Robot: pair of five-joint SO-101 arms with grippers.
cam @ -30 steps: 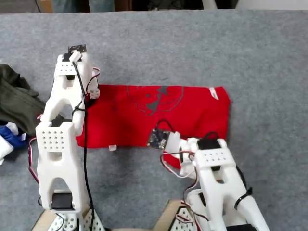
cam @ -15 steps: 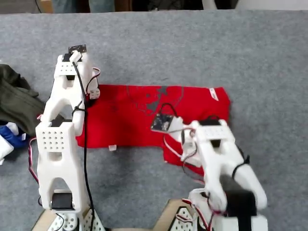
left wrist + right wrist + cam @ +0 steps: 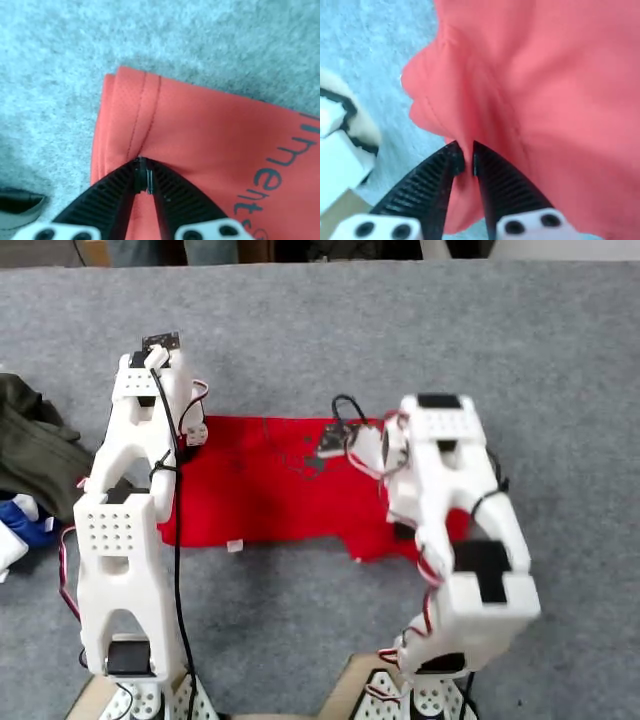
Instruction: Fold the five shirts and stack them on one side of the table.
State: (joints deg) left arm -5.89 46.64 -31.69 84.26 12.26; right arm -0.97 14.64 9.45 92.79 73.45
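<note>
The red shirt (image 3: 270,490) lies across the middle of the high view on the grey table (image 3: 520,350), and the right arm (image 3: 450,490) covers its right part. The left gripper (image 3: 144,175) is clenched on a thin pinch of cloth just inside the shirt's hemmed edge, left of centre in the high view. The right gripper (image 3: 464,157) is clamped on a bunched ridge of the same fabric, which hangs in loose folds around it.

The left pinch looks shallow, so a hard pull from the right arm could probably drag the hem out of it. That would let the whole shirt slide instead of folding. The right gripper seems to hold a gathered lump, not a clean edge, so carrying it over would likely lay a crooked, wrinkled fold. I cannot tell how many layers it has caught, and a single layer could peel away from the rest. A heap of other clothes (image 3: 30,455) sits at the left edge of the high view, near enough for a dragged shirt to run into it.
</note>
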